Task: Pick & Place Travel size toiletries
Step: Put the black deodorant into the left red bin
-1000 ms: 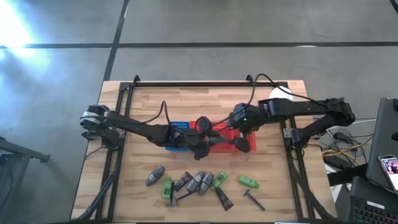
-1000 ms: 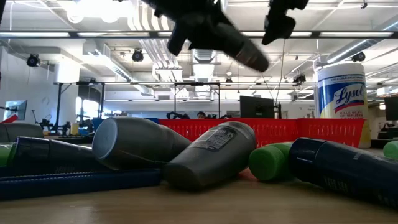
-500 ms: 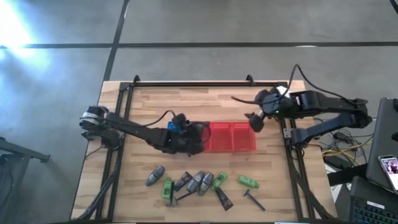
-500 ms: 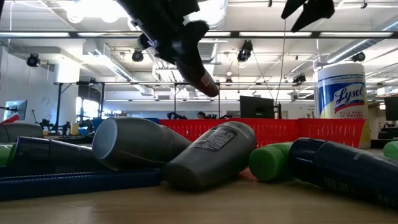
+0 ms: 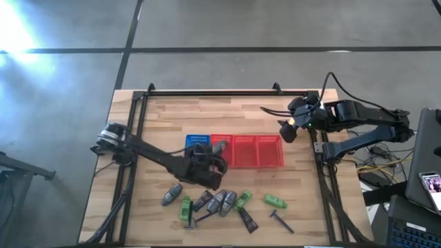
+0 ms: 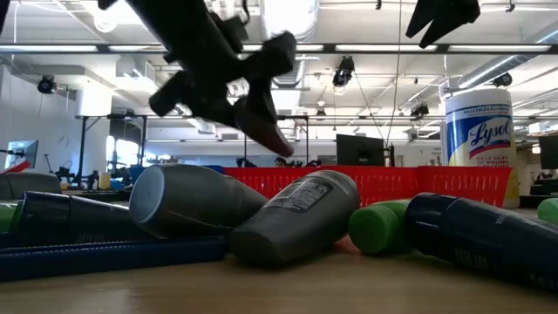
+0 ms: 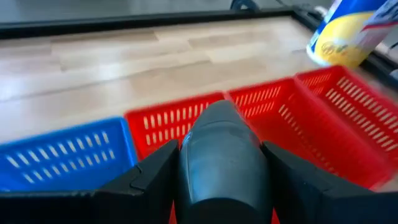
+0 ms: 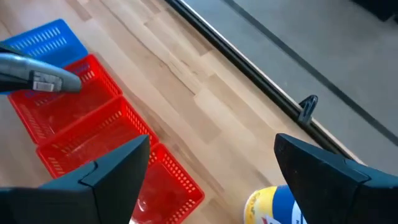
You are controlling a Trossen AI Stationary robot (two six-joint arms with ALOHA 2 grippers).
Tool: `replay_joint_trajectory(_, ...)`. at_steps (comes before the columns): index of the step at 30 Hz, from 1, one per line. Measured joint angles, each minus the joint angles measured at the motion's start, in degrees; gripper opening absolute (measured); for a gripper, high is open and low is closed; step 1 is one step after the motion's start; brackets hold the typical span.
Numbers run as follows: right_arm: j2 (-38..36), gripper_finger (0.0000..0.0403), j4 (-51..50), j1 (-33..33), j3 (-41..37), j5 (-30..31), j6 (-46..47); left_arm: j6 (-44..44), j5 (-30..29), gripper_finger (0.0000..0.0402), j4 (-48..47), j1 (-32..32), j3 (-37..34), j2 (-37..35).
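My left gripper (image 5: 212, 157) is shut on a grey oval stick (image 7: 221, 155) and hangs above the near rim of the left red basket (image 5: 224, 150). In the low view the stick (image 6: 266, 131) slants down in the air. My right gripper (image 5: 286, 131) is open and empty, high over the table's right side, near the baskets' right end. Other toiletries lie flat on the table near its near edge: grey sticks (image 5: 222, 202), green bottles (image 5: 275, 201), navy tubes (image 5: 248, 220) and razors (image 5: 281, 222). My left gripper pinches the grey stick between its two fingers (image 7: 149, 180), one on each side of the stick's body (image 7: 186, 168). The stick lies along the fingers, and its rounded free end (image 7: 217, 115) juts out ahead of them toward the baskets. It is lifted clear and tilts downward (image 6: 272, 138).
A blue basket (image 5: 198, 141) and a row of red baskets (image 5: 258, 151) stand at mid-table. A white-and-yellow canister (image 7: 348, 31) stands near the right frame post. Black frame rails (image 5: 227, 91) run along the table's edges. Bare wood lies on the far side of the baskets.
My right gripper has drawn back from over the red baskets toward the table's right and far side, and has stayed there open. My left gripper, carrying the grey stick, has moved down and somewhat left, and the stick has tipped nose-down.
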Motion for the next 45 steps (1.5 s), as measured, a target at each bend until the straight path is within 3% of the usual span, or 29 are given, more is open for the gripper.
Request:
replay_joint_trajectory(6, -0.04, 0.036, -0.45, 0.01, -0.11, -0.01, -1.57, 2.25, -1.47, 0.0216, -1.28, 0.24, 6.01, 6.38)
replay_joint_trajectory(11, -0.13, 0.0356, -1.76, 0.01, -0.16, -0.03, -1.57, 6.32, 0.04, 0.0249, -1.76, 0.29, 9.31, 9.39)
replay_joint_trajectory(17, -0.15, 0.0348, -2.42, 0.01, -0.53, -0.04, -1.57, 5.55, 4.78, 0.0298, -3.76, 0.31, 9.06, 8.76)
replay_joint_trajectory(22, -0.15, 0.0354, -2.66, 0.03, -0.66, -0.35, -2.03, 6.83, 8.43, 0.031, -8.47, -0.1, 9.66, 5.24)
replay_joint_trajectory(26, -0.2, 0.036, -2.99, 0.03, -0.9, -2.8, -3.45, 18.7, 16.74, 0.0305, -12.01, -1.22, 9.8, -0.28)
replay_joint_trajectory(29, -0.23, 0.0357, -2.99, 0.04, -1.81, -5.12, -4.64, 24.69, 28.96, 0.0301, -17.05, -2.29, 8.94, -4.15)
replay_joint_trajectory(31, -0.13, 0.0352, -2.84, 0.1, -2.78, -5.21, -4.61, 22.1, 37.99, 0.0301, -22.86, -3.19, 7.5, -5.45)
replay_joint_trajectory(34, -0.01, 0.0345, -2.44, 0.12, -4.55, -5.21, -4.6, 12.11, 45.45, 0.0303, -30.81, -5.82, 4.69, -6.42)
replay_joint_trajectory(40, 0.0, 0.0335, 0.46, 0.12, -8.11, -5.19, -4.39, -7.13, 48.44, 0.0323, -37.81, -12.18, 3.0, -7.7)
replay_joint_trajectory(45, 0.07, 0.034, 3.88, 0.07, -10.12, -5.21, -4.66, -8.98, 54.78, 0.0345, -36.77, -12.66, 0.52, -7.96)
